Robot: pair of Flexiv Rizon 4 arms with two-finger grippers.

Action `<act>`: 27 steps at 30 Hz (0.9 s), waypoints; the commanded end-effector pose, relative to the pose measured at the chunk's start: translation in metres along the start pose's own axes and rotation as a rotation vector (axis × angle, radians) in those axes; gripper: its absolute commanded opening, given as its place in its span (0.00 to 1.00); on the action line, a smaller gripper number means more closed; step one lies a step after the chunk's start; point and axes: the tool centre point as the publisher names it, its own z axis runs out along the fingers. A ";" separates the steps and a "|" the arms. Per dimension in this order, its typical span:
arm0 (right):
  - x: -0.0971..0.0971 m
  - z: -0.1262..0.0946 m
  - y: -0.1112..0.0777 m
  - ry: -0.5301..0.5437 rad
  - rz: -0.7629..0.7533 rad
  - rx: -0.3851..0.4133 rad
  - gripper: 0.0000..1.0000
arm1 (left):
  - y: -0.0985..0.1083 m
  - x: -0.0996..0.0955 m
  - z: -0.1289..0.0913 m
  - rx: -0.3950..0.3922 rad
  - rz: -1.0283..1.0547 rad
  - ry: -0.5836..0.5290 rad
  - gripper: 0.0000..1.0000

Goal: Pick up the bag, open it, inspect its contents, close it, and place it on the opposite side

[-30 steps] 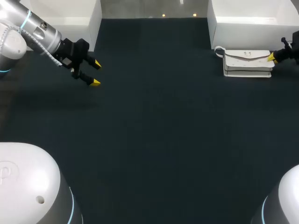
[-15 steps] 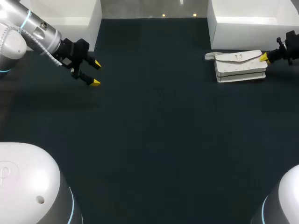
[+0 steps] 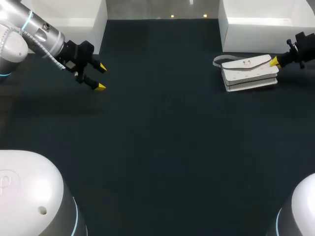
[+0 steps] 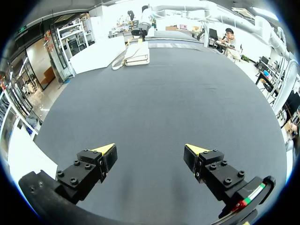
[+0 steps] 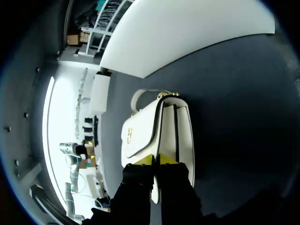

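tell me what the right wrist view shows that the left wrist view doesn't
Only the right wrist view: the right gripper up close, its yellow tips pinched on the near end of the white bag, plus the flap's clasp and the strap at the far end. Only the left wrist view: the left gripper up close, open, over the table. Both: the white bag lying on the dark table; in the left wrist view it is small and far off.

The right gripper, clamped on the bag, pulled it leftward toward the middle and tilted it slightly.
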 end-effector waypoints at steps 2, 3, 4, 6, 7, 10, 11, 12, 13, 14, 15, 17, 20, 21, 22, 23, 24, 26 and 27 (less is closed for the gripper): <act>-0.002 -0.002 0.006 0.007 0.000 0.146 0.00 | 0.001 0.000 0.001 0.003 0.001 -0.002 1.00; -0.002 -0.002 0.006 0.007 0.000 0.146 0.00 | 0.001 0.000 0.001 0.003 0.001 -0.002 1.00; -0.002 -0.002 0.006 0.007 0.000 0.146 0.00 | 0.001 0.000 0.001 0.003 0.001 -0.002 1.00; 0.010 0.008 -0.001 0.008 -0.002 0.082 0.00 | 0.001 0.000 0.001 0.003 0.001 -0.002 1.00; 0.019 0.014 -0.006 0.034 -0.010 0.049 0.00 | 0.001 0.000 0.001 0.003 0.001 -0.002 1.00; 0.036 0.031 -0.014 0.057 -0.021 -0.008 0.00 | 0.001 0.000 0.001 0.003 0.001 -0.002 1.00; 0.043 0.037 -0.018 0.058 -0.025 -0.014 0.00 | 0.001 0.000 0.001 0.003 0.001 -0.002 1.00; 0.049 0.042 -0.022 0.064 -0.030 -0.031 0.00 | 0.001 0.000 0.001 0.003 0.001 -0.002 1.00; 0.055 0.047 -0.026 0.072 -0.032 -0.041 0.00 | 0.001 0.000 0.001 0.003 0.001 -0.002 1.00; 0.060 0.052 -0.030 0.072 -0.037 -0.051 0.00 | 0.001 0.000 0.001 0.003 0.001 -0.002 1.00; 0.065 0.055 -0.034 0.074 -0.034 -0.072 0.00 | 0.001 0.000 0.001 0.003 0.001 -0.002 1.00; 0.073 0.063 -0.042 0.082 -0.030 -0.092 0.00 | 0.001 0.000 0.001 0.003 0.001 -0.002 1.00; 0.083 0.075 -0.053 0.078 -0.015 -0.114 0.00 | 0.001 0.000 0.001 0.003 0.001 -0.002 1.00; 0.086 0.079 -0.056 0.060 -0.015 -0.123 0.00 | 0.001 0.000 0.001 0.003 0.001 -0.002 1.00; 0.089 0.081 -0.060 0.061 -0.013 -0.134 0.00 | 0.001 0.000 0.001 0.003 0.001 -0.002 1.00; 0.092 0.084 -0.064 0.072 -0.008 -0.147 0.00 | 0.001 0.000 0.001 0.003 0.001 -0.002 1.00; 0.094 0.087 -0.068 0.072 -0.004 -0.156 0.00 | 0.001 0.000 0.001 0.003 0.001 -0.002 1.00; 0.100 0.095 -0.077 0.071 0.007 -0.176 0.00 | 0.001 0.000 0.001 0.003 0.001 -0.002 1.00; 0.102 0.098 -0.081 0.075 0.007 -0.183 0.00 | 0.001 0.000 0.001 0.003 0.001 -0.002 1.00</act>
